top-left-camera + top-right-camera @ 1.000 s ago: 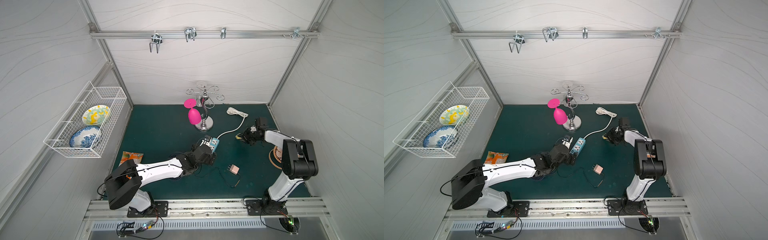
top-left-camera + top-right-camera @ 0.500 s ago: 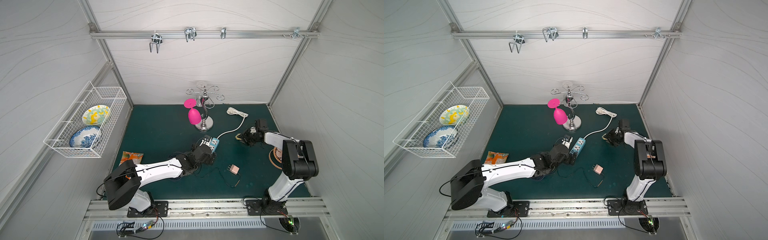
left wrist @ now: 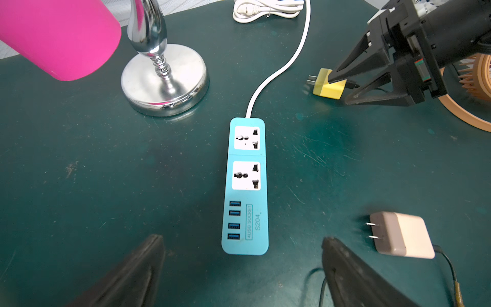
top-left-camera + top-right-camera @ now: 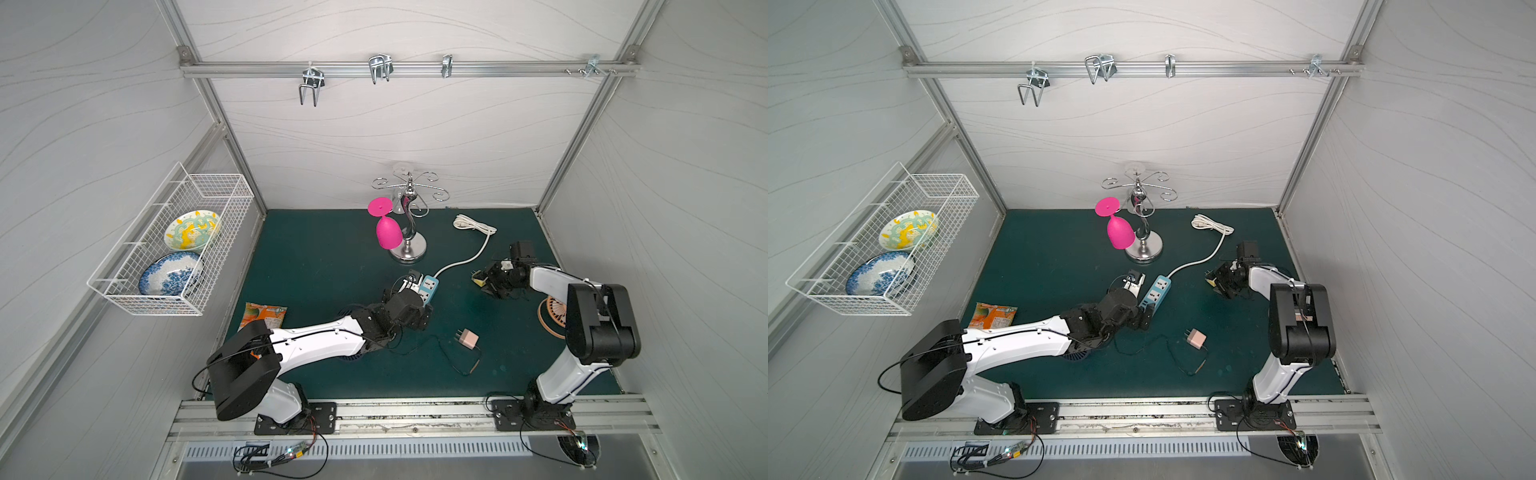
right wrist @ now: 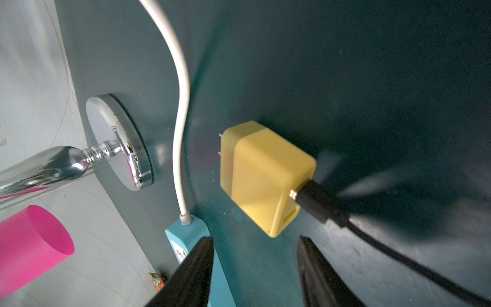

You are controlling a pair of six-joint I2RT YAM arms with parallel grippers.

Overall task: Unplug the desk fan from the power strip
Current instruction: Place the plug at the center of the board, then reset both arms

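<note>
2 plug adapters (image 3: pixel 329 86) (image 3: pixel 401 235), 2 plates (image 4: pixel 192 228) (image 4: pixel 172 272), 1 power strip (image 3: pixel 247 186), 1 pink glass (image 4: pixel 388 239)

Grey wavy-patterned walls (image 4: pixel 395 137); aluminium rail (image 4: pixel 519 68) with hooks (image 4: pixel 379 68); dark green mat (image 4: pixel 316 249) floor.

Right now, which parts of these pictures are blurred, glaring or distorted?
Left wrist view: the power strip is sharp, its print readable; the left fingers are out of focus; the chrome base shows bright glare. Right wrist view: the black cable smears toward the frame edge, the yellow plug slightly soft. In both top views: even light, corner posts splay outward.
</note>
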